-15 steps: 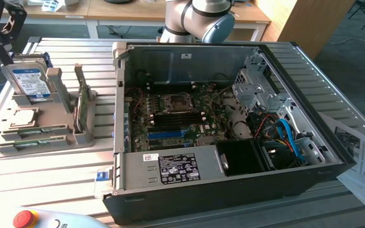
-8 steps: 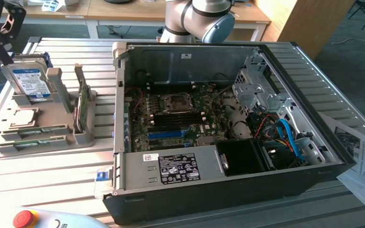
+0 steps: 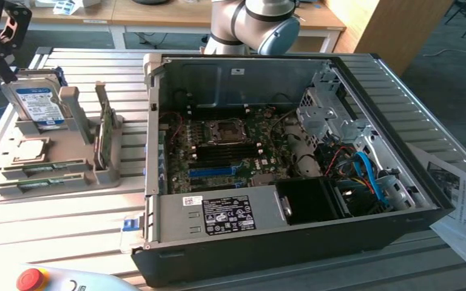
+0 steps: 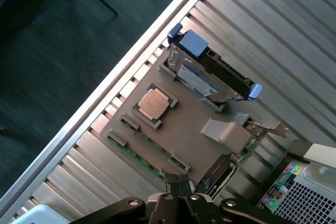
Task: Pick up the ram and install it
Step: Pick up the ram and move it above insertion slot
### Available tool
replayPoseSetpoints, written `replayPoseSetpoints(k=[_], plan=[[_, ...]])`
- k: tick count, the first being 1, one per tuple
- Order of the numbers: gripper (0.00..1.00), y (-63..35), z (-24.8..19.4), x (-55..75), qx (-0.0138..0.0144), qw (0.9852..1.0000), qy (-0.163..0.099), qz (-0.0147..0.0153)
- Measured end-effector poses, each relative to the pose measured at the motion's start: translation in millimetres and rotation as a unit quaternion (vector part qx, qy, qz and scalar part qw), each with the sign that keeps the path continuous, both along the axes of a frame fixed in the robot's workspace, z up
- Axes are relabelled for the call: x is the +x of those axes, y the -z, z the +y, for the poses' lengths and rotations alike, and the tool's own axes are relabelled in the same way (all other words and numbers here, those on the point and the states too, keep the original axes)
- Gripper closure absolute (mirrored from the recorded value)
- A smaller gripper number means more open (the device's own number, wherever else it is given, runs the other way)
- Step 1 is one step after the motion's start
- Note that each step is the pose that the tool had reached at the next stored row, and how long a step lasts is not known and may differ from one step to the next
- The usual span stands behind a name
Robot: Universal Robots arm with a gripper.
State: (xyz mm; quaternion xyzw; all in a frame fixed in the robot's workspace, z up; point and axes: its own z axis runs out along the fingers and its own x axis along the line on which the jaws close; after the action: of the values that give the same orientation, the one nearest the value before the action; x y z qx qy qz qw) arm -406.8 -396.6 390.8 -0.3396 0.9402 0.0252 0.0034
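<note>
Gripper (image 4: 178, 182) closed tight, holding nothing, hovering above the tray (image 4: 184, 129); ram (image 4: 137, 157) lies flat in a slot along the tray's nearest edge, untouched; chip (image 4: 154, 103) sits beside it; drive (image 4: 202, 80) stands upright at the opposite edge.

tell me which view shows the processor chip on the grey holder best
The wrist view: it looks almost straight down on the processor chip, showing its whole square lid. The exterior view catches it at a slant, foreshortened.
</note>
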Motion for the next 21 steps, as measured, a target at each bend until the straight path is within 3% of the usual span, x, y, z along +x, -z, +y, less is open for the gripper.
replayPoseSetpoints(k=[12, 15, 21], plan=[[0.90, 0.0, 1.0, 0.0, 0.0000, 0.9980, -0.063, 0.0000], [0.90, -0.1, 3.4, 0.0, -0.0003, 0.9971, -0.077, 0.0001], [0.90, -0.1, 4.1, 0.0, -0.0006, 0.9941, -0.108, 0.0000]])
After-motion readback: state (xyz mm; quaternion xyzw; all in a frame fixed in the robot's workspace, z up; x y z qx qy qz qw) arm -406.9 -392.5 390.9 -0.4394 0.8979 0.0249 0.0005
